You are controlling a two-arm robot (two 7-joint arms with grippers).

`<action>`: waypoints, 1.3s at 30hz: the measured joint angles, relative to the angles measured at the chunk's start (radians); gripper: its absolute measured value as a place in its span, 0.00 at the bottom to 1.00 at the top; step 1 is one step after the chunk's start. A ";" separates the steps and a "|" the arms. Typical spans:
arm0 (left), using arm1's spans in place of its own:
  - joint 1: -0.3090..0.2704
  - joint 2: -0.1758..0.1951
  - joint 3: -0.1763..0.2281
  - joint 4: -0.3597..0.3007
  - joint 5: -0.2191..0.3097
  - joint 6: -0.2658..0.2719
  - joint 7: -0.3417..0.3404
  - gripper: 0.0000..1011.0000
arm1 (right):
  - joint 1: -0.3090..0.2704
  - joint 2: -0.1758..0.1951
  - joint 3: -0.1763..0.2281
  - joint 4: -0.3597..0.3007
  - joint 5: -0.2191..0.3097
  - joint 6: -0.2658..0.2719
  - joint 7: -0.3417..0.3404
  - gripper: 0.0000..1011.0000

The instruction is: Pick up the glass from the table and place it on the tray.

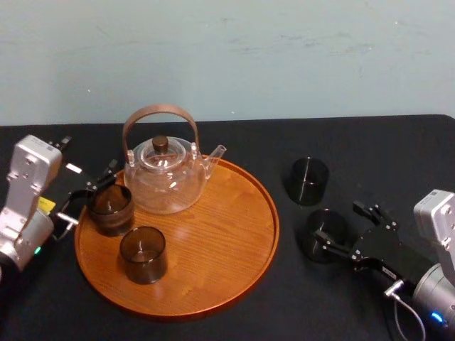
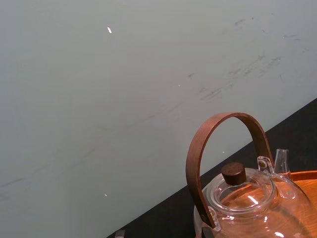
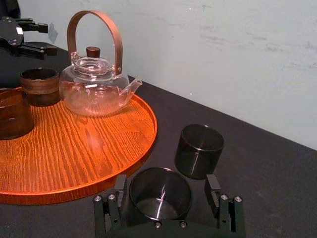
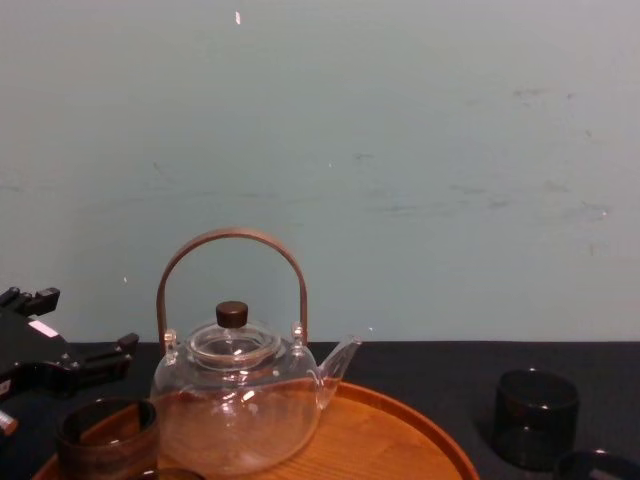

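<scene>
— Where is the right end effector (image 3: 166, 182)?

— Low over the desk (image 1: 370, 142), to the right of the tray (image 1: 213, 241). Its two fingers (image 3: 120, 184) stand apart, one on each side of a dark glass (image 3: 159, 198), so the glass sits between them. A narrow gap shows on at least one side, so they are not clamped on it.

— So the glass is not on the tray?

— No. It stands upright on the black desk, just outside the tray's right rim.

— Anything next to it?

— A second dark glass (image 3: 199, 150), also upright on the desk, just beyond the first and nearer the wall. The two stand close together but apart.

— And on the tray?

— A clear teapot (image 1: 165, 177) with a curved wooden handle and a dark knob on its lid stands at the back. Two brown glasses are on the left part: the back glass (image 1: 110, 208) beside the teapot, and the front glass (image 1: 143, 253) nearer the robot.

— The left end effector (image 3: 45, 37)?

— At the tray's left rim, just behind the back glass, fingers spread, holding nothing.
</scene>
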 joint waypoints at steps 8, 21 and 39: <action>0.000 0.000 0.000 0.000 0.000 0.000 0.000 0.99 | -0.005 -0.021 0.013 0.017 -0.009 0.003 0.021 0.99; 0.000 0.000 0.000 0.000 0.000 0.000 0.000 0.99 | -0.002 -0.055 0.023 0.054 -0.024 0.008 0.052 0.99; 0.000 0.000 0.000 0.000 0.000 0.000 0.000 0.99 | 0.019 -0.107 0.041 0.117 -0.051 0.017 0.099 0.99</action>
